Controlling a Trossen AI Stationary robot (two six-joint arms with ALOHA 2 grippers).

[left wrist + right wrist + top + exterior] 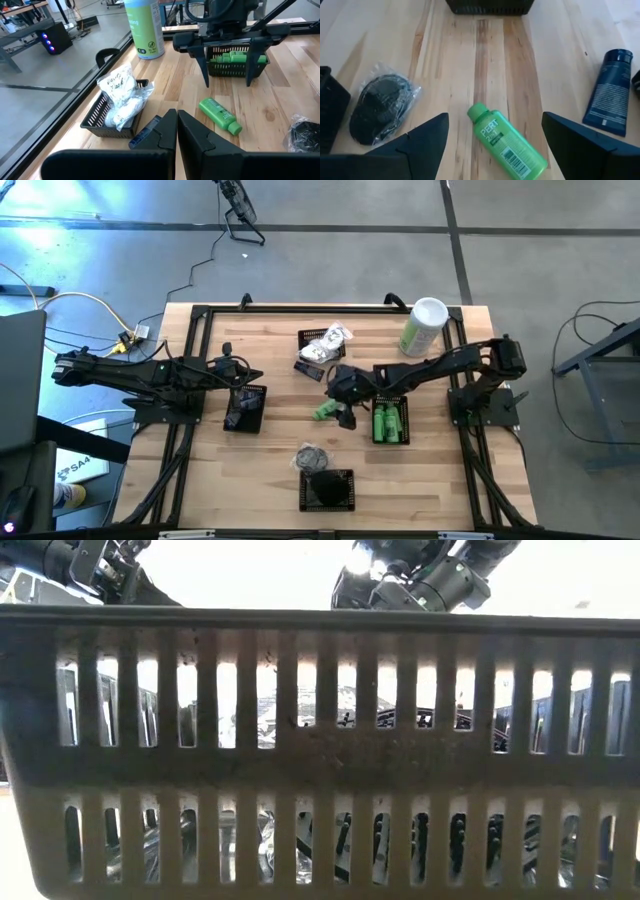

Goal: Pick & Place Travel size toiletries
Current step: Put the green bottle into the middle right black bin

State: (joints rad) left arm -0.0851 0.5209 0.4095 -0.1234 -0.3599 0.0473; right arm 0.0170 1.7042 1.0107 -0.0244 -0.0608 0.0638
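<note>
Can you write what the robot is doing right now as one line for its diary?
right claw: open over green bottle | bottle: lying on table, not held | left claw: shut, waiting

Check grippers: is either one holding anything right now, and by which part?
Nothing held. Right gripper is open, straddling the green bottle lying on the table. Left gripper is shut and empty.

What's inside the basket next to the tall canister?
Green bottles lie side by side in that basket. The open right gripper stands beside it, and the bottles cover its floor, so anything underneath them is hidden.
</note>
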